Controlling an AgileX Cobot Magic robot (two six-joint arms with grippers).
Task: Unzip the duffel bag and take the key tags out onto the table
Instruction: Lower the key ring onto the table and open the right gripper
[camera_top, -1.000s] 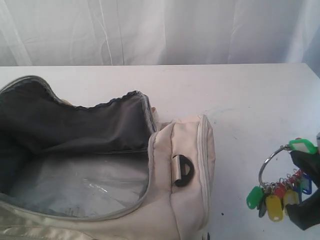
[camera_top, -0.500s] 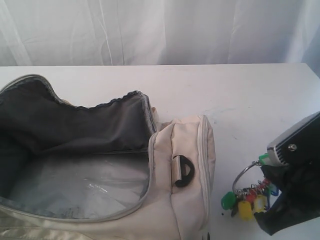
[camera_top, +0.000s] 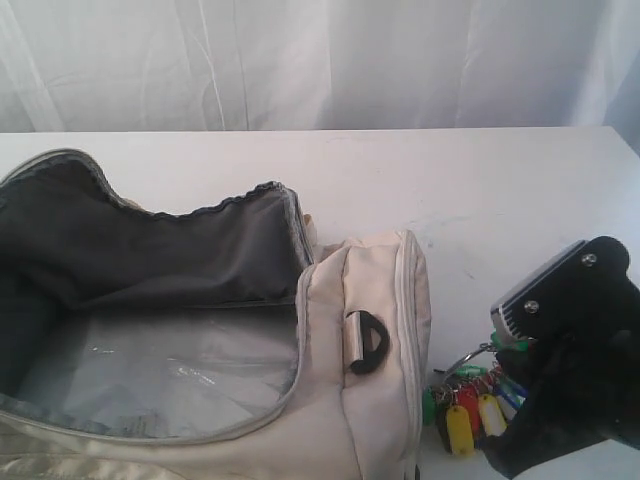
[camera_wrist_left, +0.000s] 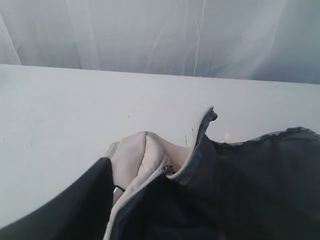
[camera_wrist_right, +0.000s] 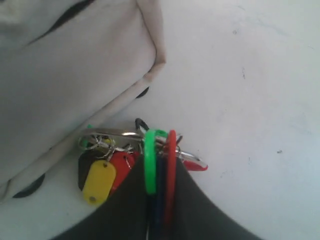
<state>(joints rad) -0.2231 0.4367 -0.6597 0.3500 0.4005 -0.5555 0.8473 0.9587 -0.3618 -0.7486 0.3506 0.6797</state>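
Surface: the white table (camera_top: 520, 180) is flat and bare across its far half, with faint scuffs and a few dark specks towards the right. A white curtain (camera_top: 320, 60) hangs in folds behind it.

The duffel bag (camera_top: 375, 290) lies at the front left, unzipped, with its dark grey lining exposed and a black D-ring (camera_top: 368, 342) on its end panel.

The right gripper (camera_wrist_right: 159, 210) is clamped on the key tags (camera_top: 462, 412), which hang low just beside the bag's end. Contact with the table cannot be confirmed.

Of the left gripper (camera_wrist_left: 75, 210) only a dark edge shows beside the bag's rim, but it is open; how far, and whether it is moving, cannot be told.
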